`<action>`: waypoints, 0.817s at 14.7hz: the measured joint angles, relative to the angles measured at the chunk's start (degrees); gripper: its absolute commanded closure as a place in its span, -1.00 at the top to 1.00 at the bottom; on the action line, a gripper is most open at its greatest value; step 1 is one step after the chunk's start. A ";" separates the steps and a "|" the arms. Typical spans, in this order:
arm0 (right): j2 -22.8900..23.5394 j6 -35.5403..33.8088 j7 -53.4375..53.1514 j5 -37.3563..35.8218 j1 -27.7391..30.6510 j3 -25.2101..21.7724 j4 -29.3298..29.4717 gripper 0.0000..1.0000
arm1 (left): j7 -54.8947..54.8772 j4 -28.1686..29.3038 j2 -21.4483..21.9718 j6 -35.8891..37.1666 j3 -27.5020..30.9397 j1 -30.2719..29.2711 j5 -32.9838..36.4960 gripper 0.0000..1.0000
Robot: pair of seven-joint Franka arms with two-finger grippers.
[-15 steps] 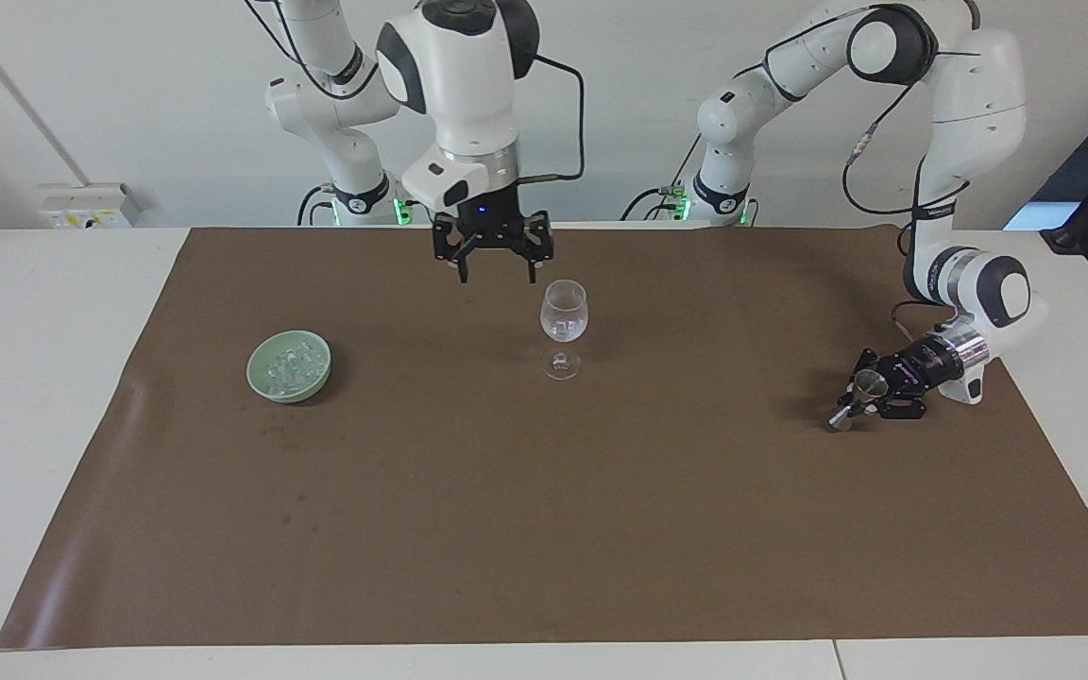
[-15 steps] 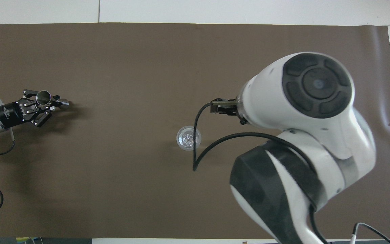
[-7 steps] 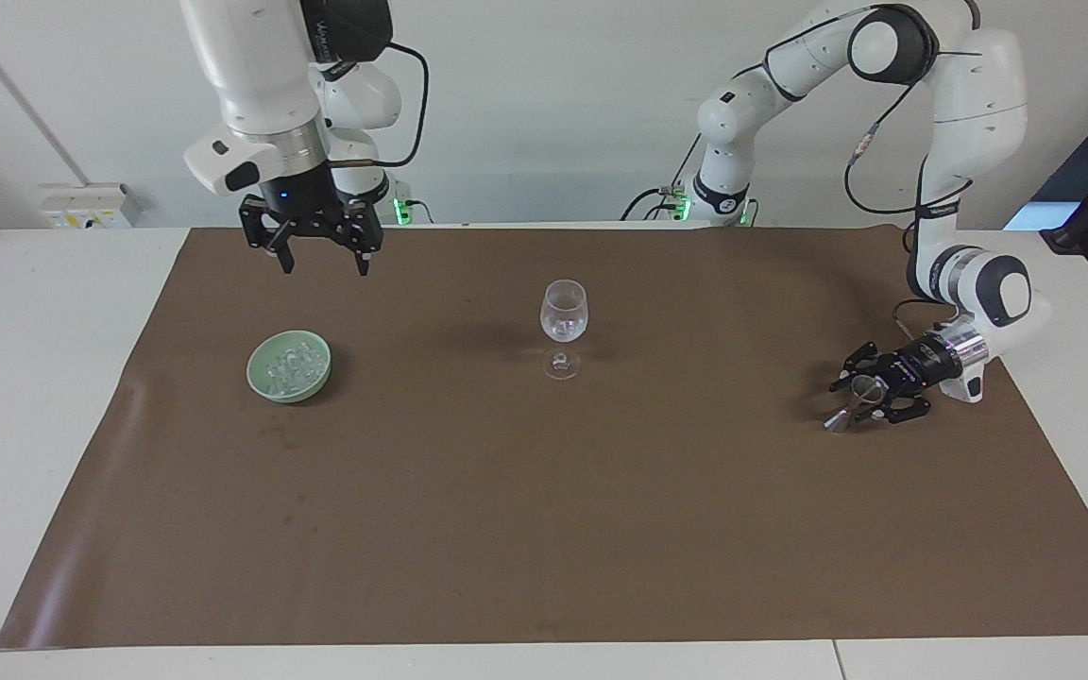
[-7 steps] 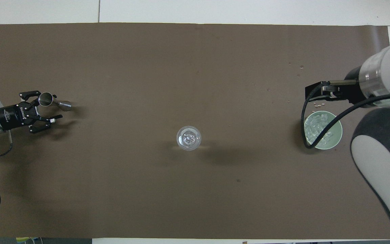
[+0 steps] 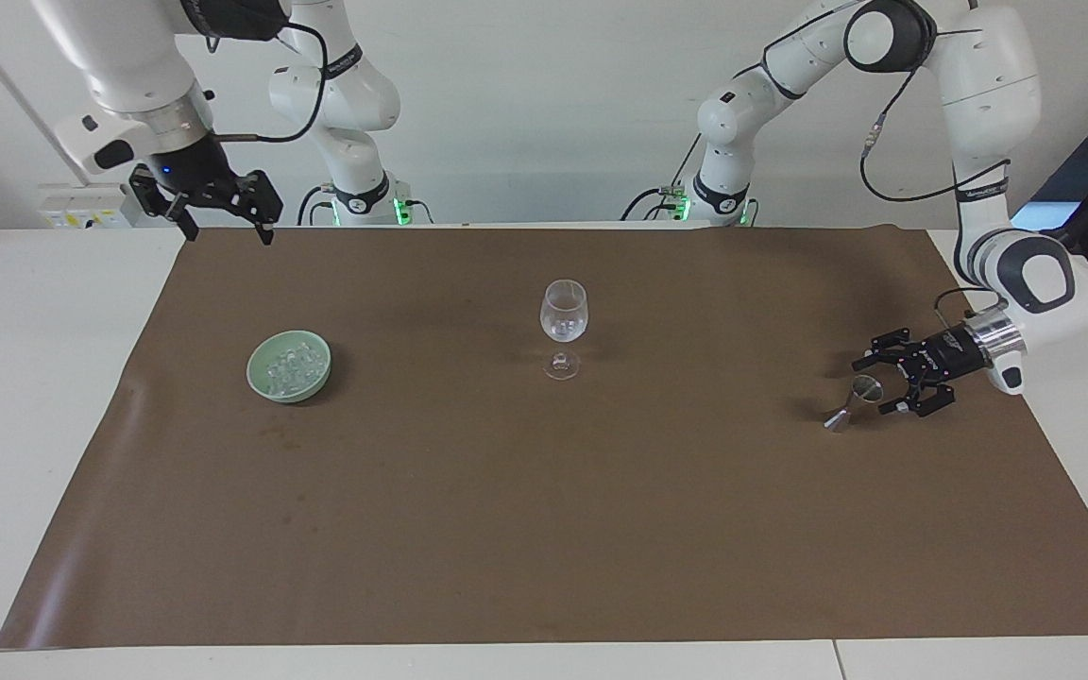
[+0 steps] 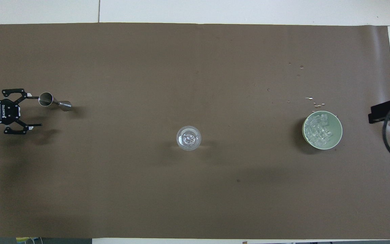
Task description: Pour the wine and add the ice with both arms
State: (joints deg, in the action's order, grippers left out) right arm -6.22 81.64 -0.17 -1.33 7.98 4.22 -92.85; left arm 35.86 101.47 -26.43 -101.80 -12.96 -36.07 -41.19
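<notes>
1. Left hand [image 5: 893, 381] sits low over the brown mat [image 5: 544, 529] at the left arm's end of the worktop [image 5: 34, 397], fingers spread wide, holding nothing.
2. Steel jigger [image 5: 854, 402] stands upright on the mat just beside the left hand. One fingertip is at its cup rim in the overhead view [image 6: 49, 100]; cannot tell whether they touch.
3. Right hand [image 5: 219, 219] is up in the air over the mat's edge at the right arm's end, fingers wide apart, empty. In the overhead view only its edge shows [image 6: 383, 113].
4. Pale green bowl [image 5: 261, 382] stands on the mat toward the right arm's end, well apart from both hands. Ice [image 5: 291, 365] fills it: heap of small clear cubes, also seen from above [image 6: 320, 130].
5. Wine glass [image 5: 564, 326] stands upright mid-mat, between bowl and jigger, well apart from each. A few clear pieces sit in the bottom of its bowl [image 6: 188, 138]; they look like ice cubes, any liquid not discernible.
6. Small droplets or chips [image 6: 311, 100] are scattered on the mat just beside the bowl, farther from the robots than it.
7. Jigger, glass and bowl lie at roughly the same depth across the mat.
</notes>
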 measured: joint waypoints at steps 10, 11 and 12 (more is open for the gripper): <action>-1.75 -0.80 4.14 0.91 -7.82 -7.25 -1.64 1.00 | -10.51 -7.70 18.09 0.57 -0.86 9.48 21.65 1.00; -1.77 -0.81 4.14 0.91 -7.85 -7.45 -1.55 1.00 | -10.78 -7.67 19.84 0.58 -0.93 12.12 25.34 1.00; -1.86 -0.85 4.14 0.93 -7.91 -7.90 -1.46 1.00 | -10.83 -7.63 21.06 0.58 -0.99 14.73 28.39 1.00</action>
State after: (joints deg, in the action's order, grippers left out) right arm -8.08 80.79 3.97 -0.40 0.07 -3.68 -94.31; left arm 25.03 93.85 -5.37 -101.22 -13.95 -21.34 -12.80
